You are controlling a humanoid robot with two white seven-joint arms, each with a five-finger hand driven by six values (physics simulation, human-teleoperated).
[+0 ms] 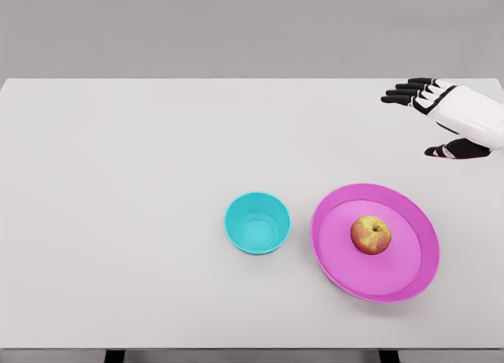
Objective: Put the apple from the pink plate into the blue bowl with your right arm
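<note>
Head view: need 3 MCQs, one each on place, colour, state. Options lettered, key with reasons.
1. Where is the apple?
A. in the bowl
B. on the pink plate
C. on the bare table

2. What colour is the bowl?
A. red
B. yellow
C. blue

3. What state is the right robot hand in?
A. open, holding nothing
B. closed on the apple
C. closed on the bowl

Key:
1 B, the apple sits inside the plate's rim.
2 C, the bowl left of the plate is blue.
3 A, its fingers are extended above the table, apart from everything.
</note>
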